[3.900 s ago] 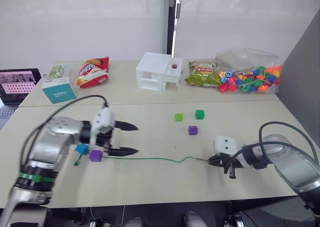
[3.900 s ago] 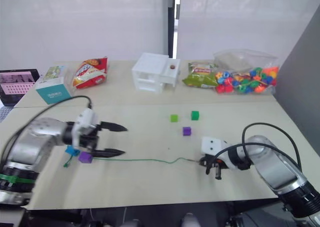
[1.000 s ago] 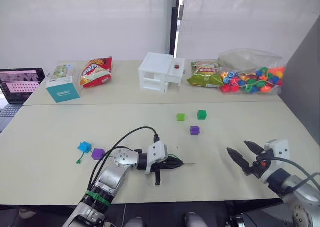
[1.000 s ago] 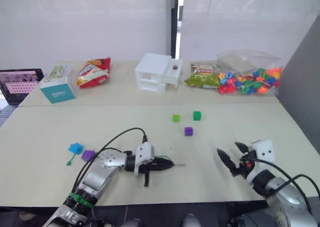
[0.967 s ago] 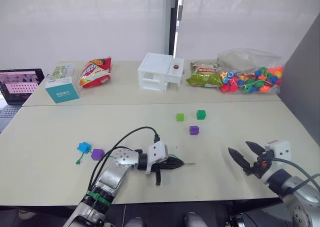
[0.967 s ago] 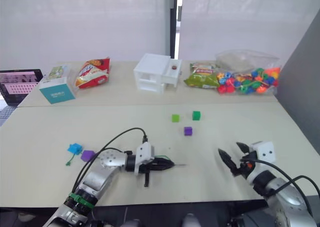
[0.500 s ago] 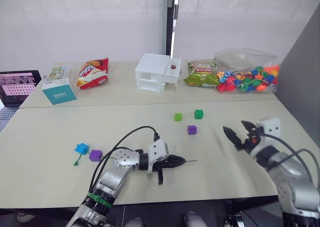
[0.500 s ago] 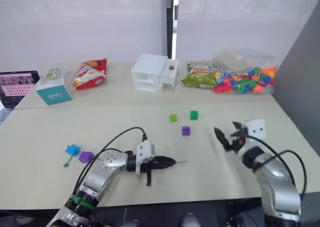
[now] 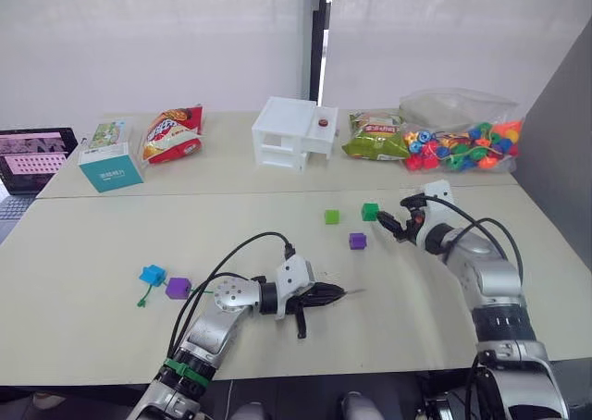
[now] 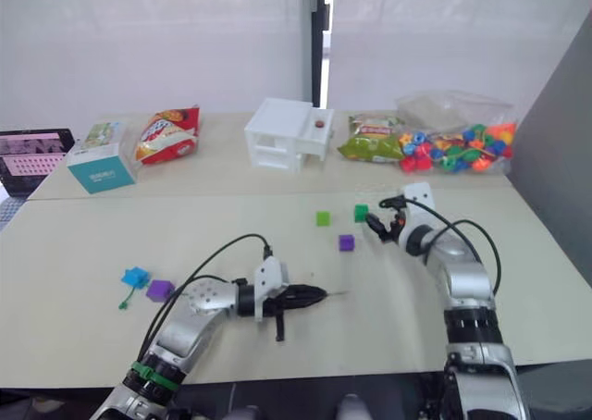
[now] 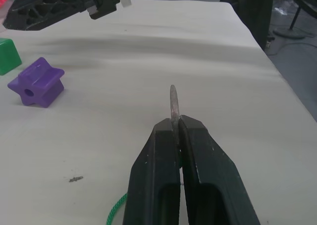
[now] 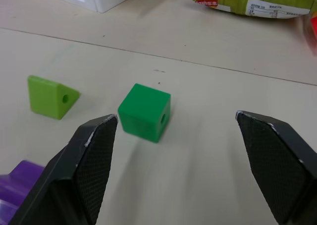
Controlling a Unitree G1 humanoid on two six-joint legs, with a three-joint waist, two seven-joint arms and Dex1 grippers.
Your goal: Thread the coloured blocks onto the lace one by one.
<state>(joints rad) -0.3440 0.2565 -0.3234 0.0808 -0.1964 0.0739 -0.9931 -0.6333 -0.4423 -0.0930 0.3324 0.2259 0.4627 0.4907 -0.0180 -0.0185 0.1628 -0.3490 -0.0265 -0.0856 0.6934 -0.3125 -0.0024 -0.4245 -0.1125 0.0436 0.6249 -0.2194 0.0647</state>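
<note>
Clear bag (image 9: pixel 460 124) full of coloured beads (image 9: pixel 462 149), far table (image 9: pixel 222 166).

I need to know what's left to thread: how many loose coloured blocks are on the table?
5. Light green block, dark green block and purple block cluster near the right hand; the blue block and second purple block sit at the lace's far end, maybe already threaded.

A pale bench (image 9: pixel 83 253) is carrying everything. Lying on it near the middle are a light green block (image 9: pixel 331 216), a dark green block (image 9: pixel 370 211) and a purple block (image 9: pixel 357 240). Toward its left, a bright blue block (image 9: pixel 152 275) and another purple block (image 9: pixel 177 288) are sitting side by side. Along the back are lying a teal box (image 9: pixel 109 166), a red snack bag (image 9: pixel 173 133), a white box (image 9: pixel 292 133), a green snack bag (image 9: pixel 375 137) and a bag of beads (image 9: pixel 460 143).
</note>
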